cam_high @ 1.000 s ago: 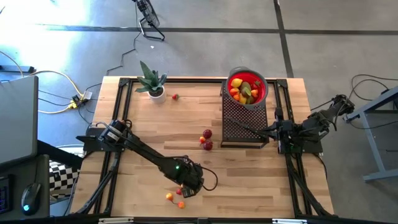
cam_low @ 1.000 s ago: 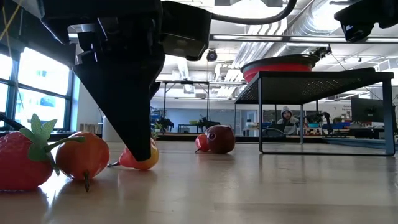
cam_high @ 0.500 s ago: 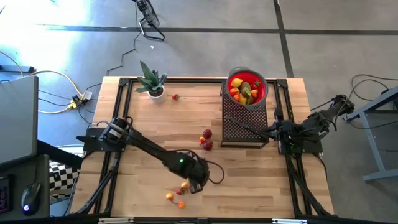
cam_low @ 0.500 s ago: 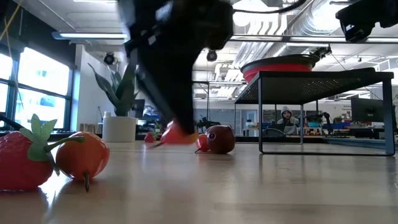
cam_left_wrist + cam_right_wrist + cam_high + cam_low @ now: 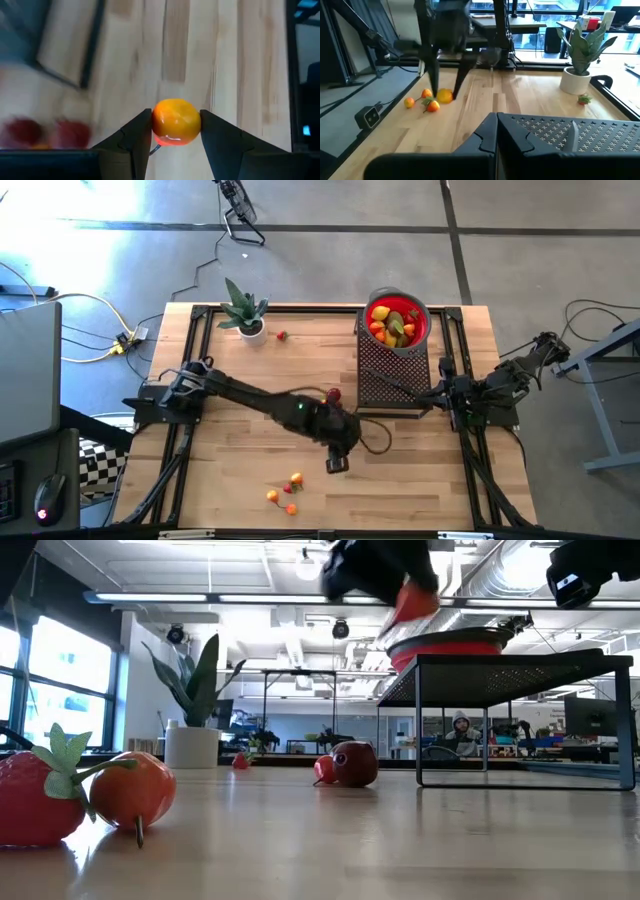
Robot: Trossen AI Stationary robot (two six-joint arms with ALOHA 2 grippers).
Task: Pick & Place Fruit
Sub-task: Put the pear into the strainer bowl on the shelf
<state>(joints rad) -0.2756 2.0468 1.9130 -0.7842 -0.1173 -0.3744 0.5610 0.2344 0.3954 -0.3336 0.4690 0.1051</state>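
Change since earlier: left arm has swung from the table's near edge toward the middle, lifting a fruit off the wood; four small fruits stay behind at the near edge.
Left gripper (image 5: 176, 131): hangs above mid-table, just short of the black mesh stand (image 5: 392, 376); its fingers (image 5: 134, 139) are part-way closed, pinching an orange-yellow fruit (image 5: 176, 122) between them.
Held fruit: round, orange-yellow with a red underside, clear of the table; in the low view it shows as a blurred red shape (image 5: 414, 602) high up, near the bowl's level.
Right gripper (image 5: 496, 131): resting at the table's right side beside the stand, fingers fully together, holding nothing.
Red bowl (image 5: 425, 328): sits on top of the stand, filled with orange, yellow and green fruit.
Loose fruit: two dark red pieces (image 5: 346, 764) lie beside the stand; four small orange and red ones (image 5: 286, 494) are near the front edge; one red piece (image 5: 283, 335) lies next to the potted plant (image 5: 244, 310).
Table (image 5: 250, 370): light wood planks.
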